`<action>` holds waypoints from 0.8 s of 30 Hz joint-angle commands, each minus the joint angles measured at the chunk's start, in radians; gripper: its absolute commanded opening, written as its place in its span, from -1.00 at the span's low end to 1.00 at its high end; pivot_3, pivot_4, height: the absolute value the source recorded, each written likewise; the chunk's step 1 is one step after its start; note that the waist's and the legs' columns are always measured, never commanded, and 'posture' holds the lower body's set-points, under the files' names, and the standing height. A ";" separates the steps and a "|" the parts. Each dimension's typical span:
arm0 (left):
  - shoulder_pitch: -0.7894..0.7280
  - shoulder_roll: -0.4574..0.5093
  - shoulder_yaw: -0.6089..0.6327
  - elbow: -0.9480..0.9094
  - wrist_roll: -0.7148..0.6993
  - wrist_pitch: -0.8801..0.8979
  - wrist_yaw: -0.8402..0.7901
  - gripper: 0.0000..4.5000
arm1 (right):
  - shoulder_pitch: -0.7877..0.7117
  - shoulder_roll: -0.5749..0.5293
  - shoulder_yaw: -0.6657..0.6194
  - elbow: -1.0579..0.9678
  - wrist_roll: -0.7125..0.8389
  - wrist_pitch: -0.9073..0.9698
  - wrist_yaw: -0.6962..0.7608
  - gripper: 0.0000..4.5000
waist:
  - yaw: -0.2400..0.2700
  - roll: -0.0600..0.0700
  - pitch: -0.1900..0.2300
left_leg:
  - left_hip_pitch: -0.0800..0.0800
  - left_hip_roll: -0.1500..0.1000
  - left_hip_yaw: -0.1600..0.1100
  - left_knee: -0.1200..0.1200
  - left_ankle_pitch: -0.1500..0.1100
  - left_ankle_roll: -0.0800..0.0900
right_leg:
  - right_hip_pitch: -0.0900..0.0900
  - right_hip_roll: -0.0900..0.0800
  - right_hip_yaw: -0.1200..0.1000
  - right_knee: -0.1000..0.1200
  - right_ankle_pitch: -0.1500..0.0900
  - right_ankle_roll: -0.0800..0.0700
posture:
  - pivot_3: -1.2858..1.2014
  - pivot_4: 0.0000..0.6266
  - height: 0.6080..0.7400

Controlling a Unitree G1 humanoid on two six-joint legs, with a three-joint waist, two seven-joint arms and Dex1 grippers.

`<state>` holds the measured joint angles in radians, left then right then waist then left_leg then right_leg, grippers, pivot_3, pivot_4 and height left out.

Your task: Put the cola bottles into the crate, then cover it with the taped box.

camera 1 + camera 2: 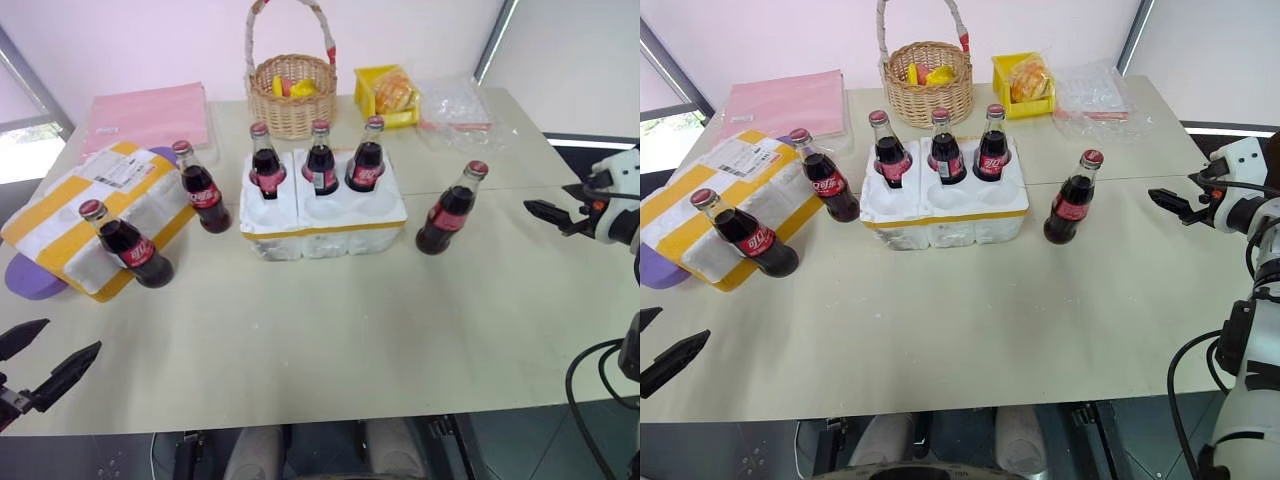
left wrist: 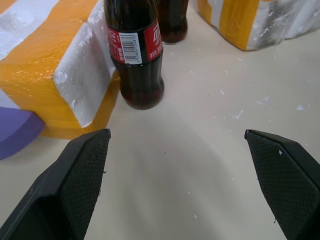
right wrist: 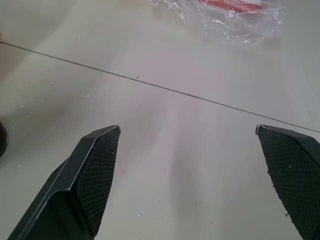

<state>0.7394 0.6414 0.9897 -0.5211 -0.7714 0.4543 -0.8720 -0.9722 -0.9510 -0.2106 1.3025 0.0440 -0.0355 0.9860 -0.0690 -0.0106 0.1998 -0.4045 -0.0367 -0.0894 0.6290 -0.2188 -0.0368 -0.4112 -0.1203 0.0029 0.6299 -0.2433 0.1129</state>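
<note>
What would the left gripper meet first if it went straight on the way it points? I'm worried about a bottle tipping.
Probably the cola bottle standing beside the taped box; it sits slightly off the midline between the open fingers, so a glancing hit seems possible.

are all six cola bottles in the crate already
No: three cola bottles stand in the crate, while the other three stand on the table outside it.

Six cola bottles [image 1: 321,160] (three in wells), one crate [image 1: 325,215].
</note>
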 commanded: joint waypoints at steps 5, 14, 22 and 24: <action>-0.036 0.010 -0.008 0.014 0.042 0.002 0.049 1.00 | -0.029 -0.010 -0.015 -0.020 0.012 -0.010 -0.003 0.97 | 0.001 0.000 0.000 | 0.000 0.000 0.000 0.000 0.000 0.000 | 0.000 0.000 0.000 0.000 0.000 0.000 | 0.03 -0.52 0.97; -0.044 0.017 0.000 0.025 0.003 0.037 0.032 1.00 | -0.020 -0.010 -0.020 -0.021 0.020 0.004 0.014 0.97 | 0.000 0.000 0.000 | 0.000 0.000 0.000 0.000 0.000 0.000 | 0.000 0.000 0.000 0.000 0.000 0.000 | 0.03 -0.52 0.97; -0.076 0.041 0.013 0.023 -0.024 0.051 0.019 1.00 | -0.007 -0.026 -0.016 -0.029 0.020 0.003 0.040 0.97 | 0.001 0.000 0.000 | 0.000 0.000 0.000 0.000 0.000 0.000 | 0.000 0.000 0.000 0.000 0.000 0.000 | 0.03 -0.52 0.97; -0.076 0.046 0.023 0.009 -0.056 0.062 0.007 1.00 | -0.022 -0.039 -0.019 -0.029 0.021 0.007 0.038 0.97 | 0.001 0.000 0.000 | 0.000 0.000 0.000 0.000 0.000 0.000 | 0.000 0.000 0.001 0.000 0.000 0.000 | 0.03 -0.52 0.97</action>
<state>0.6604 0.6760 0.9677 -0.4890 -0.7972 0.5122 -0.8526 -0.9721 -0.9547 -0.2139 1.3017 0.0558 -0.0165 1.0257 -0.0680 -0.0106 0.1998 -0.4044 -0.0368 -0.0889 0.6290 -0.2188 -0.0367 -0.4112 -0.1202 0.0036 0.6299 -0.2432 0.1130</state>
